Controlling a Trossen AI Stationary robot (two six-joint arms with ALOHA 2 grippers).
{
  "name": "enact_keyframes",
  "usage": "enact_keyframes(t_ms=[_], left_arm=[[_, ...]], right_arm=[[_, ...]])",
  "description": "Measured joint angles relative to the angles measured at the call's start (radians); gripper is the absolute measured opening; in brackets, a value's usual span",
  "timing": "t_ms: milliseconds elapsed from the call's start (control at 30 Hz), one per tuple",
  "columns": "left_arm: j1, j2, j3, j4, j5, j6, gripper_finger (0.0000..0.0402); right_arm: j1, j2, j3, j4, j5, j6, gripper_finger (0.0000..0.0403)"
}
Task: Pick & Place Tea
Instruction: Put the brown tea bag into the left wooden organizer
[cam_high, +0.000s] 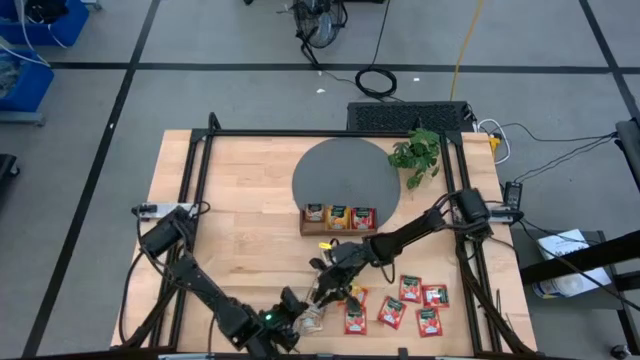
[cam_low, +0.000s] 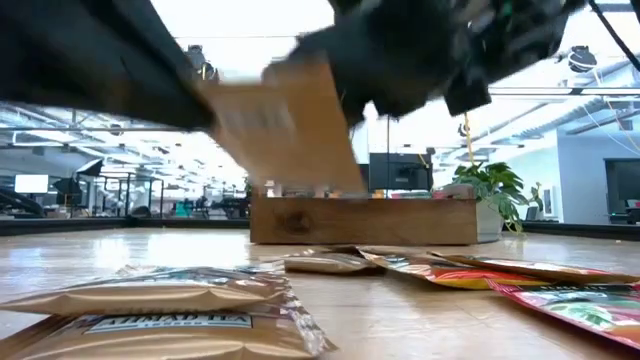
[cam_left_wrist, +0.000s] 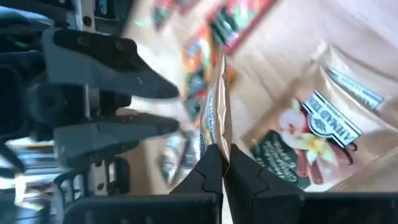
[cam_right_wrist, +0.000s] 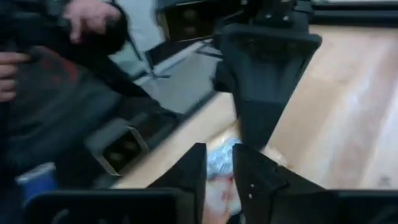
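**Both grippers meet over one beige sachet at the near edge**

You have the left gripper (cam_left_wrist: 222, 163) closed tight on the edge of a beige tea sachet (cam_left_wrist: 217, 106); in its wrist view the two fingertips pinch the packet, which stands on edge between them. In the high view that gripper (cam_high: 300, 318) hangs a little above the table near the front edge, with the pale sachet (cam_high: 313, 320) at its tip.

Your right gripper (cam_high: 328, 283) reaches in from the right and hangs just above and beside the same spot. In its wrist view the fingers (cam_right_wrist: 186, 171) stand a little apart with a silvery, blurred bit of packet showing in the gap; you cannot tell from that whether they grip it or merely straddle it. A person's hand (cam_right_wrist: 90, 17) shows beyond the table in that view.

The other tea lies loose on the wooden table (cam_high: 250, 220). Red sachets (cam_high: 411, 290) are scattered to the right of the grippers, and an orange-yellow sachet (cam_high: 356, 297) lies close under the right gripper. In the low view two more beige sachets (cam_low: 170, 300) lie flat in the foreground.

The three-slot wooden tray (cam_high: 339, 219) stands at the edge of the dark round mat (cam_high: 345, 172), with one sachet upright in each slot. A small green plant (cam_high: 417, 155) stands right of the mat.
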Motion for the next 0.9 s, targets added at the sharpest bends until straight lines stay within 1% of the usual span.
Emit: enact_keyframes(t_ms=[67,133,267,333,433,500,600,667,700,800,900], left_arm=[[-0.034,0.0,0.024,-0.01,-0.066,0.019,0.0019],[-0.068,-0.002,0.04,-0.009,-0.127,0.055,0.0022],[-0.128,-0.002,0.053,-0.006,-0.245,0.122,0.0009],[-0.149,-0.002,0.055,0.001,-0.287,0.145,0.0005],[-0.162,-0.002,0.055,0.009,-0.315,0.164,0.0013],[-0.161,-0.002,0.055,0.019,-0.32,0.178,0.0016],[-0.152,-0.002,0.055,0.025,-0.326,0.208,0.0007],[-0.145,-0.002,0.055,0.027,-0.343,0.23,0.0005],[-0.141,-0.002,0.055,0.027,-0.354,0.245,0.0006],[-0.125,-0.002,0.055,0.03,-0.384,0.297,0.0015],[-0.1,-0.002,0.054,0.052,-0.381,0.36,0.0012]], right_arm=[[0.0,-0.044,0.0,-0.031,-0.01,0.011,0.0085],[0.0,-0.101,0.0,-0.098,-0.012,0.029,0.0101],[-0.007,-0.207,0.0,-0.23,-0.013,0.105,0.0129],[-0.013,-0.244,0.0,-0.298,-0.013,0.141,0.0141],[-0.021,-0.271,0.001,-0.358,-0.013,0.235,0.0157],[-0.03,-0.271,-0.001,-0.358,-0.018,0.29,0.0168],[-0.049,-0.266,-0.026,-0.342,-0.04,0.362,0.0181],[-0.06,-0.262,-0.069,-0.299,-0.043,0.398,0.0188],[-0.067,-0.261,-0.097,-0.251,-0.06,0.428,0.019],[-0.087,-0.262,-0.187,-0.015,-0.116,0.545,0.0192],[-0.115,-0.262,-0.265,0.211,-0.143,0.676,0.0189]])
